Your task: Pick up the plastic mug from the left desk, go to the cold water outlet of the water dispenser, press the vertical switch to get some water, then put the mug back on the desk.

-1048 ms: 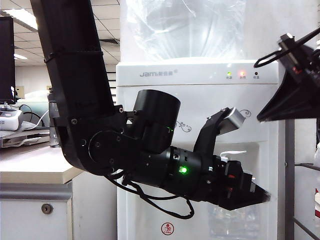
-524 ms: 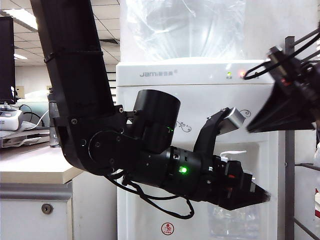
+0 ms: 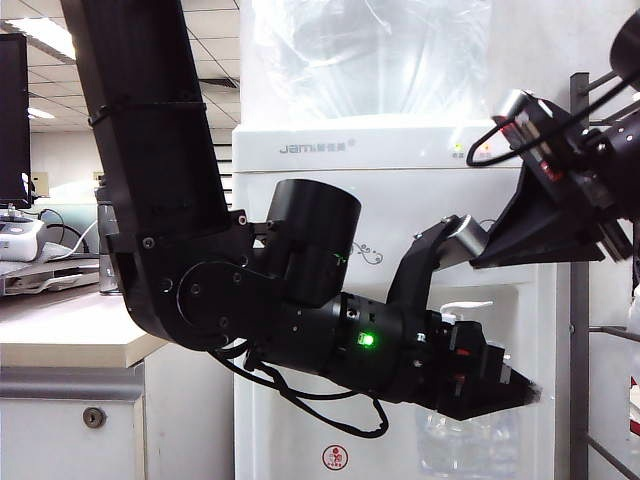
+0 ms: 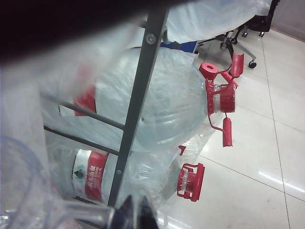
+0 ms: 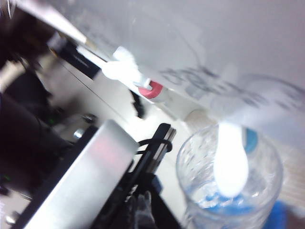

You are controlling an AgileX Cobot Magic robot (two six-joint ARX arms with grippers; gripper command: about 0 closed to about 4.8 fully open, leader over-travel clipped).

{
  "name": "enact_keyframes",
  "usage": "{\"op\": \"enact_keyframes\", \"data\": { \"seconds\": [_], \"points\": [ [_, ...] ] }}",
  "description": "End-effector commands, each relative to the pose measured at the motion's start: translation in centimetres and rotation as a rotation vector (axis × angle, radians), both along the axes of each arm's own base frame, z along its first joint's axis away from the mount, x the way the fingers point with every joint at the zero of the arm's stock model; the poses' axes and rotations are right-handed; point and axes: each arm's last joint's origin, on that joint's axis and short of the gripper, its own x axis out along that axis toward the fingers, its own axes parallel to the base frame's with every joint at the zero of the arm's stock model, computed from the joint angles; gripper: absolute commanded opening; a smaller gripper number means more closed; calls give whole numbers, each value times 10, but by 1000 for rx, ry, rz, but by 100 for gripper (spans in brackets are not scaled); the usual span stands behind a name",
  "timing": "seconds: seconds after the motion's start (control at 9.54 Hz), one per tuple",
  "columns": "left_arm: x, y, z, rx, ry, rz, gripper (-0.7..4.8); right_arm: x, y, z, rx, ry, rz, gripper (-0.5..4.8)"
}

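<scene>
The left gripper (image 3: 505, 385) was squeezed tight on the mug (image 3: 462, 440), which hung just under it, right in front of the dispenser (image 3: 400, 148). In the left wrist view its fingertips (image 4: 133, 214) were pinched together next to the clear wall of the mug, probably on the handle. It looked like the mug was held there so that water could fall straight in. In the right wrist view the open top of the mug sat right below the cold tap (image 5: 250, 139), and the white lever (image 5: 231, 164) hung down over the mouth of the mug. The red tap (image 5: 150, 89) was off to the side of the mug, so the mug was under the correct tap. The right gripper (image 3: 482, 262) was up above the left gripper and a little to the side, with its tip pointing at the front of the dispenser near the taps. It was likely there to push the lever. Its jaws were shut. I could not tell if any water was in the mug. The desk (image 3: 60, 330) was far behind the left gripper, for later.
</scene>
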Motion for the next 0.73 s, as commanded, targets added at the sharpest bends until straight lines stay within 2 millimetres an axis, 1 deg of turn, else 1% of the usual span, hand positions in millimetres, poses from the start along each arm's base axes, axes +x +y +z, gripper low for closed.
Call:
{"op": "enact_keyframes", "data": {
  "seconds": [0.1,0.42,0.73],
  "points": [
    [-1,-4,10,-58,-45,-30,-6,2,1,2,-91,-116,18,-1],
    [-1,-4,10,-58,-45,-30,-6,2,1,2,-125,-148,29,-1],
    [-1,-4,10,-58,-45,-30,-6,0,0,-1,-147,-116,26,-1]
  ]
}}
